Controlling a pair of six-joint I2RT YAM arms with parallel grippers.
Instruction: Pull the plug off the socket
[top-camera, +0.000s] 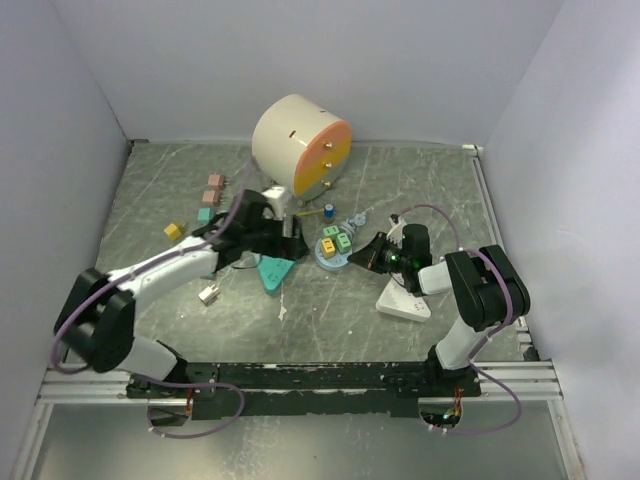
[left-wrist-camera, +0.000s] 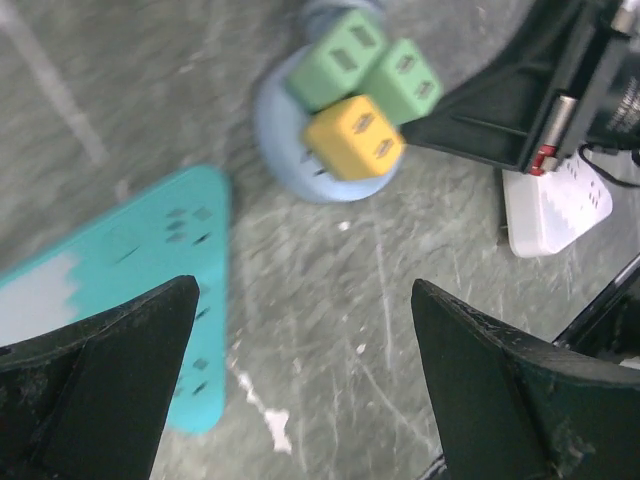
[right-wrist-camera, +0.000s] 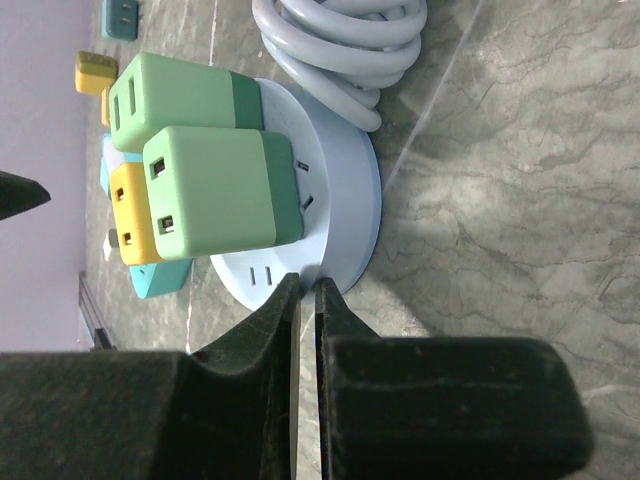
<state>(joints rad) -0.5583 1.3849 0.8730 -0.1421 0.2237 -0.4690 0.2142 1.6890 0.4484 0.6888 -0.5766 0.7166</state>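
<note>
no legible text — none anywhere

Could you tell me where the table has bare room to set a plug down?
Bare: the far right table corner; the near middle between teal strip and white strip. Crowded: round socket, between left hand and right hand.

- Big cream drum (top-camera: 295, 140) with an orange face, at the table's (top-camera: 440, 190) back.
- Teal triangular power strip (top-camera: 275, 270), mid-table.
- White power strip (top-camera: 403, 304), right.
- Pink blocks (top-camera: 213, 181), yellow cube (top-camera: 172, 230), left.
</note>
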